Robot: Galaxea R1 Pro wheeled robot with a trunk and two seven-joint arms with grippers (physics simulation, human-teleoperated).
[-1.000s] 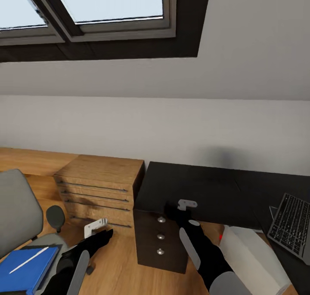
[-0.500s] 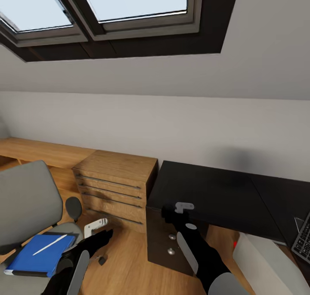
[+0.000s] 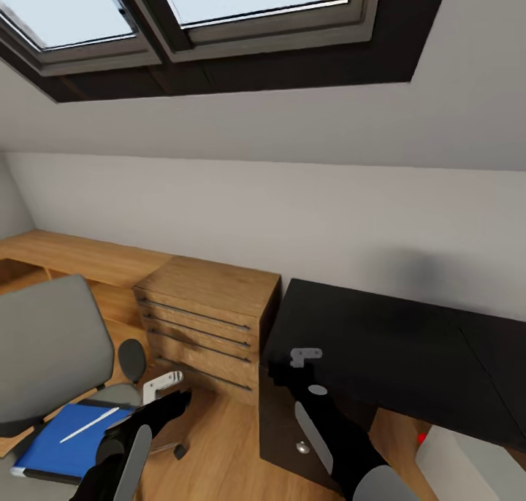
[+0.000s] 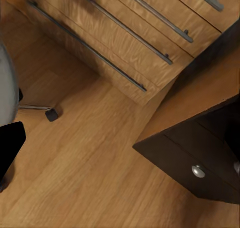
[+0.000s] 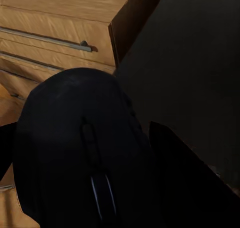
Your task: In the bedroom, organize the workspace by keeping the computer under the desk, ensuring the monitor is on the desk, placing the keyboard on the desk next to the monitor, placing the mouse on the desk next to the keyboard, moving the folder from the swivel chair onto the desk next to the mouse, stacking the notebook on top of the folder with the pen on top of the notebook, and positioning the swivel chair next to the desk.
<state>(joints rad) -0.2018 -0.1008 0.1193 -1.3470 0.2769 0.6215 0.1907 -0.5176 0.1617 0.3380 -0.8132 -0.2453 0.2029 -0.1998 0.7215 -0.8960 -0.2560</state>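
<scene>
While the right end effector (image 5: 95, 188) grips the mouse (image 5: 75, 148) above the counter (image 3: 394, 340), the mouse-placing step looks underway; next it needs setting down beside the keyboard. Whether the left end effector (image 3: 162, 385) is spread cannot be told. The folder (image 3: 66, 442) waits on the chair (image 3: 44, 340).

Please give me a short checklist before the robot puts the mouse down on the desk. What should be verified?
1. Mouse held by right gripper: ok, it sits between the fingers.
2. Right gripper over the desk: ok, near its front corner.
3. Where the keyboard lies: ok, on the right side of the desk.
4. Left gripper open: cannot tell.
5. Folder moved to desk: not ok, it lies on the swivel chair, pen on top.
</scene>
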